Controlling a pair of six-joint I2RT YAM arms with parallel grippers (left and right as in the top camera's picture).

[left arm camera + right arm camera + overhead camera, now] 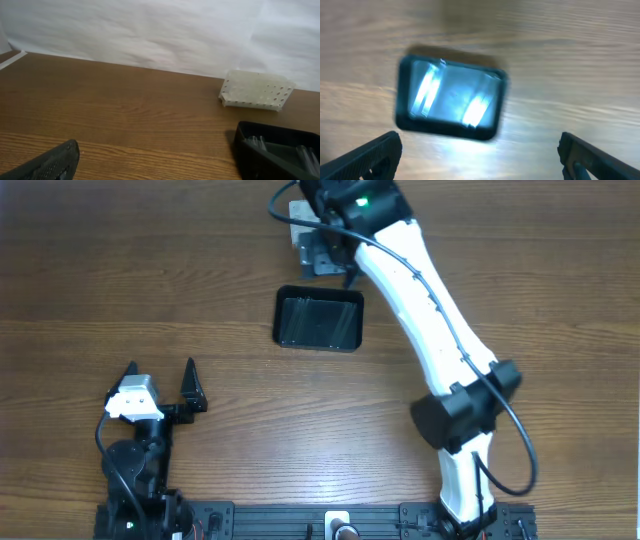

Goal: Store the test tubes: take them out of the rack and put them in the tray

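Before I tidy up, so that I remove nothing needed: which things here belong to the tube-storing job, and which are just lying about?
Belong to the job:
- rack
- black tray
- tubes already in the tray

Not part of it:
- wooden table
- white backdrop behind it

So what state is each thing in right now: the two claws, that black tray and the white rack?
Left gripper: open, empty.
Right gripper: open, empty.
Tray: right way up on the table, tubes inside.
Test tubes: lying flat in the tray.
Rack: standing on the table, no tubes seen sticking out.
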